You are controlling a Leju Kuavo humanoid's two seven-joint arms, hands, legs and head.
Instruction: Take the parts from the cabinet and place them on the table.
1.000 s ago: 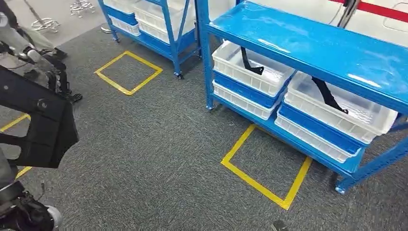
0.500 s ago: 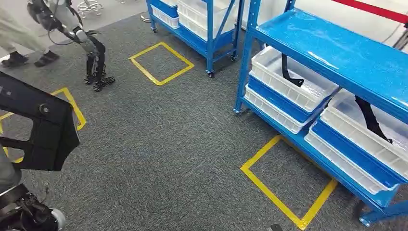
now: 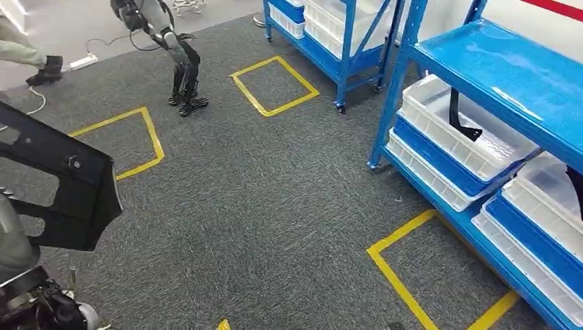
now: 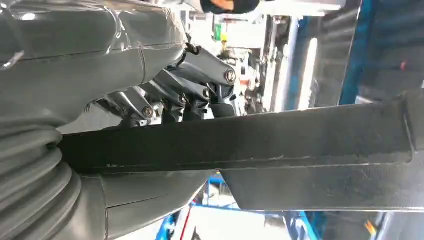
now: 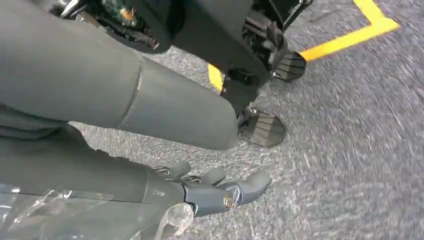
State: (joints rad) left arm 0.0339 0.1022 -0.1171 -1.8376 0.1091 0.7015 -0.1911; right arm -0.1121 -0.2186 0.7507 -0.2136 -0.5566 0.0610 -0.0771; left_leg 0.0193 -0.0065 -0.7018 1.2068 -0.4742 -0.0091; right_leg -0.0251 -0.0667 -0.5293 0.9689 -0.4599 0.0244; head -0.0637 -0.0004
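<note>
Black flat part: carried at the robot's lower left over grey carpet, gripped by the left hand, fingers clenched over its upper edge. Right hand: hanging above the carpet, fingers released, holding nothing. Blue cabinet: at right, white bins on its lower shelf, two each containing a black part. Yellow tape squares: on floor. Another humanoid robot: standing far left.
</note>
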